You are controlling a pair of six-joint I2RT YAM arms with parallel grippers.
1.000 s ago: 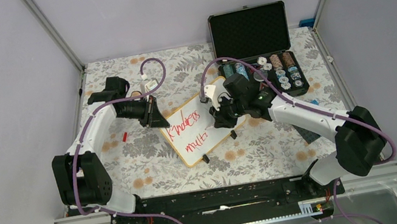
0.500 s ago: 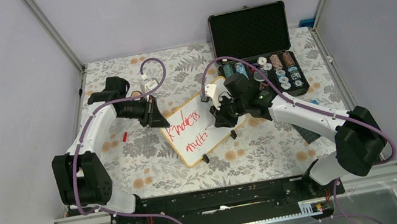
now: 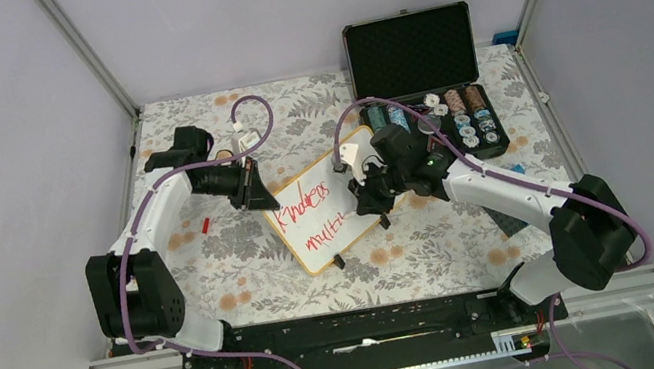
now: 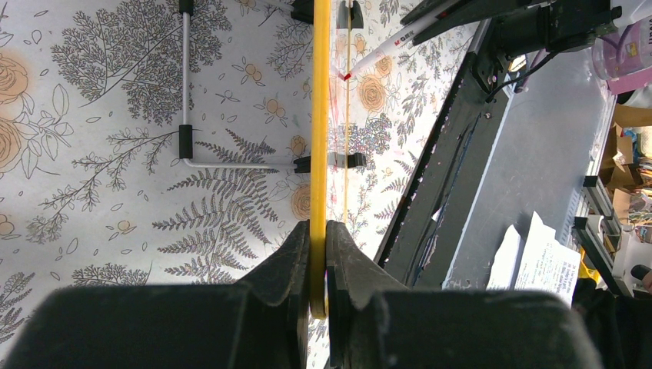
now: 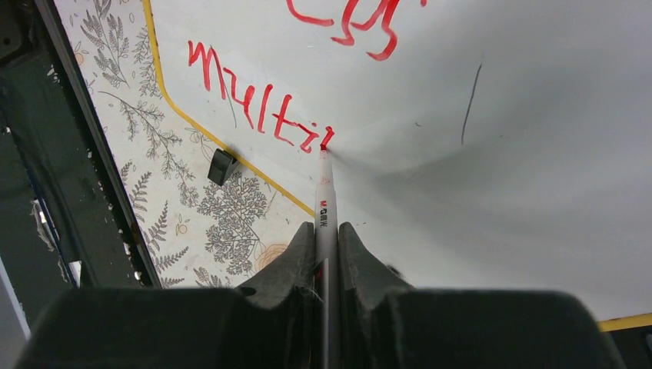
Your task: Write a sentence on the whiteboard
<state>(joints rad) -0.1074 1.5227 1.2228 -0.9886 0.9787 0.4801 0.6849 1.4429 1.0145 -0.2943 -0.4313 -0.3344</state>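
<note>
1. Lettering (image 5: 261,108) in red ahead of the right fingers (image 5: 305,242) reads "multi"; the line above it ends in a curly "ss". I can't read the small print on the marker (image 5: 324,200).
2. Right fingers are clenched on the marker, its tip touching the whiteboard (image 5: 500,154) just past the last "i".
3. Left fingers (image 4: 301,244) are clamped on the whiteboard's yellow rim, which runs edge-on between them.
4. Floral counter (image 4: 100,115) lies beyond the rim. A black foot (image 5: 222,166) sits left of the marker tip, and bare board opens to its right.
</note>
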